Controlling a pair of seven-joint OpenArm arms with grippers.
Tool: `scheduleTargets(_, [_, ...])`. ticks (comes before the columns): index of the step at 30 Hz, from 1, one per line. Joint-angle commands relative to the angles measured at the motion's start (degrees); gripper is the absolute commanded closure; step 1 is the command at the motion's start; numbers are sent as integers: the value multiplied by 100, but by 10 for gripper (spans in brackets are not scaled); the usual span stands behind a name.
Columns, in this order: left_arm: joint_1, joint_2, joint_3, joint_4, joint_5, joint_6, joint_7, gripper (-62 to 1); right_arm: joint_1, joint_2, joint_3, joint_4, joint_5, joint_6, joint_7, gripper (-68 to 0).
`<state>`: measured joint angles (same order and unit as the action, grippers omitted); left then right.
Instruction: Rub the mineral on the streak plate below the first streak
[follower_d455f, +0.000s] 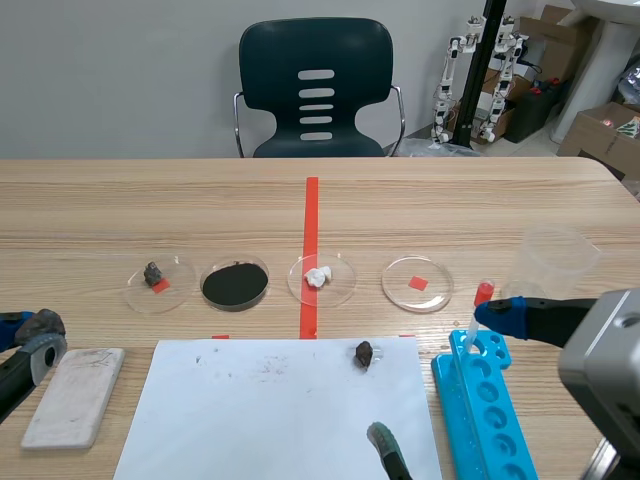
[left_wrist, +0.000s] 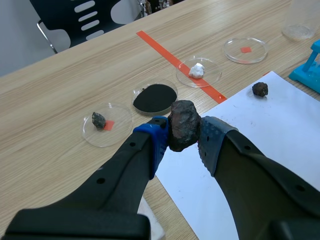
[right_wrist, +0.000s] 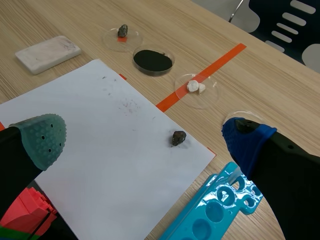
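Note:
A dark brown mineral (left_wrist: 184, 122) is pinched between the blue pads of my left gripper (left_wrist: 183, 136), which is shut on it. In the scene view this gripper (follower_d455f: 30, 337) hovers at the table's left edge, just up and left of the white streak plate (follower_d455f: 75, 395), with the mineral (follower_d455f: 42, 322) at its tip. The streak plate (right_wrist: 47, 51) lies flat left of the white paper and carries faint grey marks. My right gripper (right_wrist: 145, 135) is open above the paper's right part, with nothing between its fingers.
A small dark rock (follower_d455f: 364, 352) lies on the white paper (follower_d455f: 270, 420). Behind the paper stand several petri dishes: one with a rock (follower_d455f: 155, 275), one with black powder (follower_d455f: 235, 285), one with white pieces (follower_d455f: 320, 278). A blue tube rack (follower_d455f: 480, 400) and a plastic beaker (follower_d455f: 550, 260) are at the right.

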<state>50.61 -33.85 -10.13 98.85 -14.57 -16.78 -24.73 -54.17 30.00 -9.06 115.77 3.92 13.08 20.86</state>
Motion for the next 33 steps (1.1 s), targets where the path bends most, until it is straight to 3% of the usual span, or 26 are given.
scheduleTargets(1, [-33,-28,26,101,-63,-13,-118,-131,4,-15,37,116,39,0,85,-679])
scheduleTargets(28, [-68,-28,26,101,-59,-7,-96,-131,4,-15,37,116,39,0,85,-679])
scheduleTargets(33, [-212,-28,26,96,-61,-13,422,-130,4,-15,37,116,39,0,85,-679])
